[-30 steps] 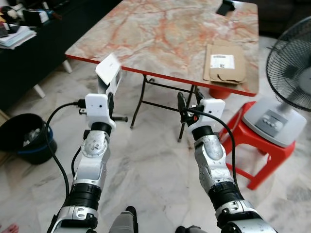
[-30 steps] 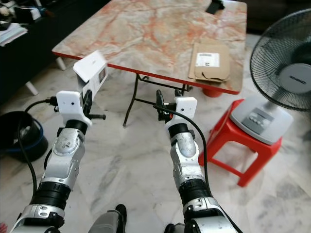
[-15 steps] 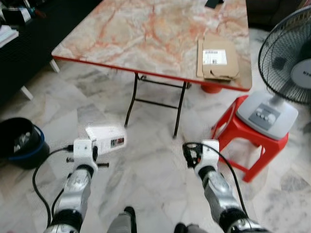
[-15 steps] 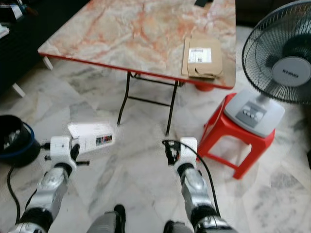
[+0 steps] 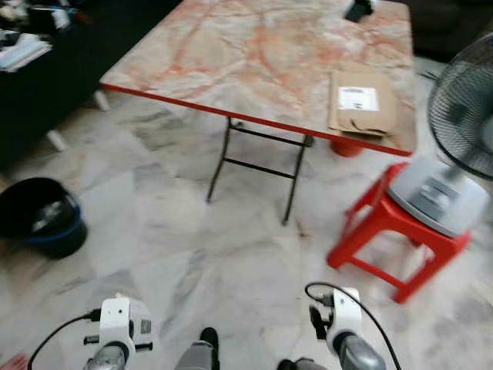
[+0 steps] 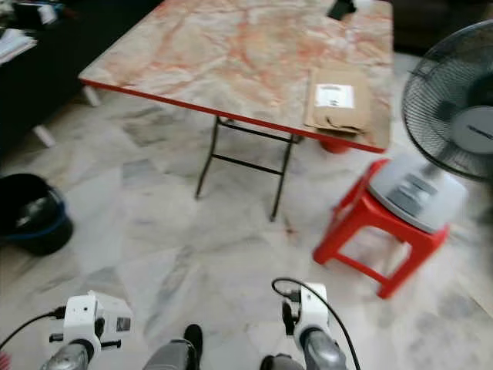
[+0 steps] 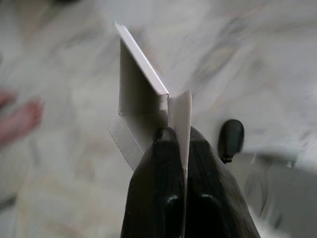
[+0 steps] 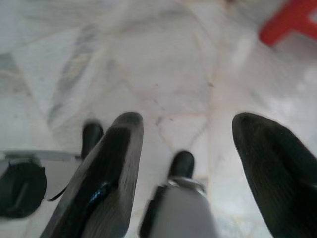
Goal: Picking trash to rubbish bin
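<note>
My left gripper [image 7: 179, 144] pinches one white carton [image 7: 143, 106]; right gripper [image 8: 198, 148] fingers gape empty; one black bin [image 5: 38, 217] at nine o'clock.

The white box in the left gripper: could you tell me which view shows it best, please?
The left wrist view: the white box sits pinched between the left gripper's fingers. The right eye view catches just a corner; the left eye view does too.
</note>
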Controlling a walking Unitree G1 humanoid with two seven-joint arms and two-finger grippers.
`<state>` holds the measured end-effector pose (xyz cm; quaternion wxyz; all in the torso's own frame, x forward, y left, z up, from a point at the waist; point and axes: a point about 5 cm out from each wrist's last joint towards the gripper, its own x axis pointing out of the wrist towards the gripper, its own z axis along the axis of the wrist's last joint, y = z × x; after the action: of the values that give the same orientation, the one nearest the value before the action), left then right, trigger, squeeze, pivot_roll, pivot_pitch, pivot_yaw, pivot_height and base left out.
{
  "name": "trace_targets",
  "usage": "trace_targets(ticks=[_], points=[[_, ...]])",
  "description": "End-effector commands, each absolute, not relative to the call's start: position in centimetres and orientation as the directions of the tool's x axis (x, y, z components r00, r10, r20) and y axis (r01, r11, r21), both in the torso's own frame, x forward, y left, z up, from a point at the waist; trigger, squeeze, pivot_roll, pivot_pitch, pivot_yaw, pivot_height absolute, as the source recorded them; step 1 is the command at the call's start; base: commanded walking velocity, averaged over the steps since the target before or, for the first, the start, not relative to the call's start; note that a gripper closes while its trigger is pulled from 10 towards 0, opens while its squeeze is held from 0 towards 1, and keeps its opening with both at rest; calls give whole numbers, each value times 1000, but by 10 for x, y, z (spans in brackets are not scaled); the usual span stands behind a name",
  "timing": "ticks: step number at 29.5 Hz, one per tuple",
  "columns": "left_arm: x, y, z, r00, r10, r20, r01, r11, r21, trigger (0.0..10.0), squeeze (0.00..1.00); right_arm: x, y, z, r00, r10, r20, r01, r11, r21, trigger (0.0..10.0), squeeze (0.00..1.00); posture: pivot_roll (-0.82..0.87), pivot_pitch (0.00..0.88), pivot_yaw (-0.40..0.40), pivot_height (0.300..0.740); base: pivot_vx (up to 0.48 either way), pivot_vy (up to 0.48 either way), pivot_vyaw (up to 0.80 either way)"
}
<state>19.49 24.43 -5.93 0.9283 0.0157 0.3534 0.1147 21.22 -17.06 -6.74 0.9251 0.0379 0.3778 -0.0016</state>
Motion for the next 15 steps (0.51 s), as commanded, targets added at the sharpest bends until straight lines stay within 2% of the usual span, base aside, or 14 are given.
trace_targets(ticks=[1,6,15], points=[[183,244,-67,685,236,-689,-231,968,101,10000,0,204,-168,-72,690,30,-723,24,998,65,10000,0,74,169,-14,740,0,0,775],[171,244,-74,649,240,-722,-242,965,103,10000,0,200,-168,-75,679,27,-734,22,998,58,10000,0,71,162,-16,740,0,0,776],[171,244,-73,661,242,-711,-252,963,93,10000,0,201,-169,-74,679,33,-733,10,998,55,10000,0,74,157,-20,740,0,0,781]])
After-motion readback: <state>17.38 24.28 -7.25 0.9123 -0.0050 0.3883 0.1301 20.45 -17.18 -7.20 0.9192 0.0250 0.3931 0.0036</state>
